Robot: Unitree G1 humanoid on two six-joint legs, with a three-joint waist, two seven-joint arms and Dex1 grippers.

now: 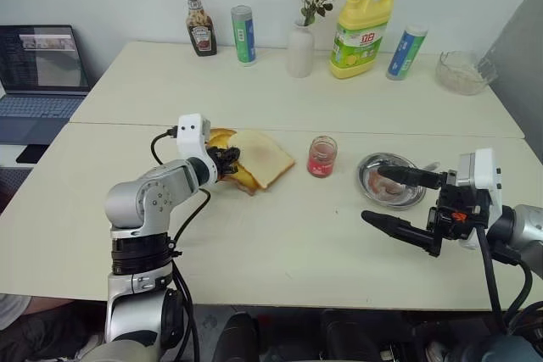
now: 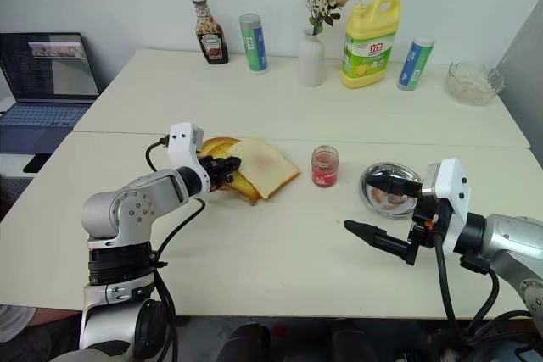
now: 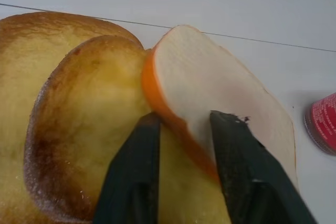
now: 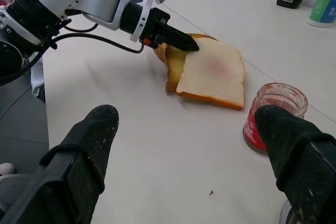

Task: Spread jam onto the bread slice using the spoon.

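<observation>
I have the left gripper (image 3: 181, 145) at the near-left edge of the bread slice (image 1: 263, 157), its two black fingers (image 3: 134, 177) pinching that tan-crusted edge, one finger on top of the pale face and one under it. The slice lies left of centre on the table (image 1: 280, 252), overlapping two darker toasted slices (image 3: 79, 119) that sit to its left. A faint pinkish smear shows on its top face in the right wrist view.

The jam (image 1: 322, 157) sits in a small clear jar just right of the bread, apart from it. Further right stands a round steel dish (image 1: 391, 181) with the spoon (image 1: 428, 168) resting on its far-right rim.

My right gripper (image 1: 392, 201) hovers over the near right of the table by the dish, its fingers spread wide with nothing between them.

Along the far edge stand a ketchup bottle (image 1: 199, 31), two tubes, a white vase of flowers (image 1: 300, 50), a yellow detergent bottle (image 1: 361, 31) and a glass bowl (image 1: 465, 72).
</observation>
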